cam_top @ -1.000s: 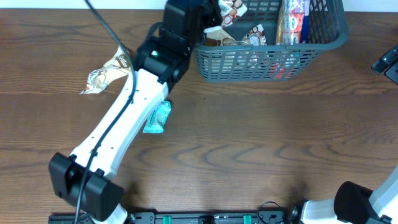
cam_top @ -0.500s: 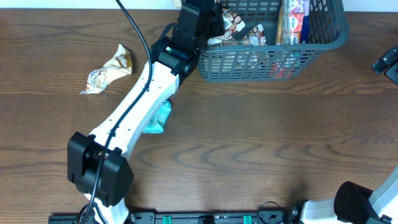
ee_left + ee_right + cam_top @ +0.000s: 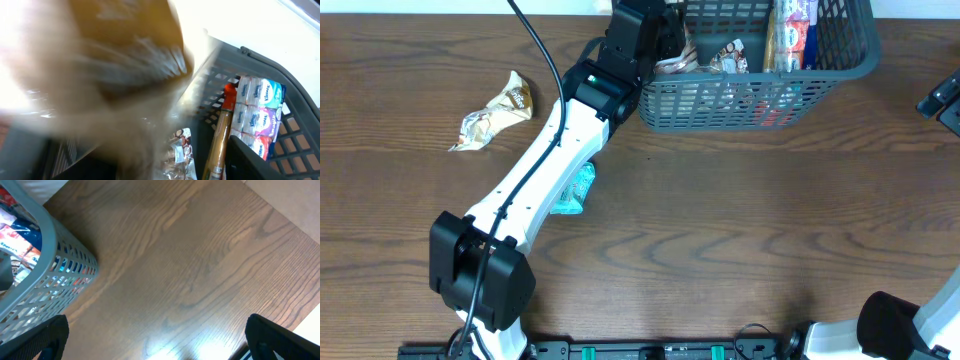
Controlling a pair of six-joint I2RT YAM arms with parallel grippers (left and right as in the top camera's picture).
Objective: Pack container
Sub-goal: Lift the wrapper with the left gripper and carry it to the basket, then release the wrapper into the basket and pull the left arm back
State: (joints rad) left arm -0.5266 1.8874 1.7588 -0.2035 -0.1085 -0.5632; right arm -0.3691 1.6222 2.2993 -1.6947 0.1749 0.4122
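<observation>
The dark grey-blue slotted container (image 3: pixel 750 100) stands at the table's far edge and holds several snack packets. My left gripper (image 3: pixel 655 35) is over its left end. In the left wrist view the jaws (image 3: pixel 150 167) are spread wide, and a brown packet (image 3: pixel 125 75) is a blur close to the lens between them. Below it lie a brown-and-white packet (image 3: pixel 181 145), a long orange stick pack (image 3: pixel 220 140) and tissue packs (image 3: pixel 262 107). My right gripper (image 3: pixel 157 340) is open and empty over bare wood, to the right of the container (image 3: pixel 55 270).
A brown-and-white packet (image 3: pixel 495 112) lies on the table at the left. A teal packet (image 3: pixel 575 190) lies partly under my left arm. My right gripper shows at the right edge of the overhead view (image 3: pixel 942 98).
My left arm came down and brought its brown packet over the container's left rim. In the last half second it barely moved. The right arm is still.
</observation>
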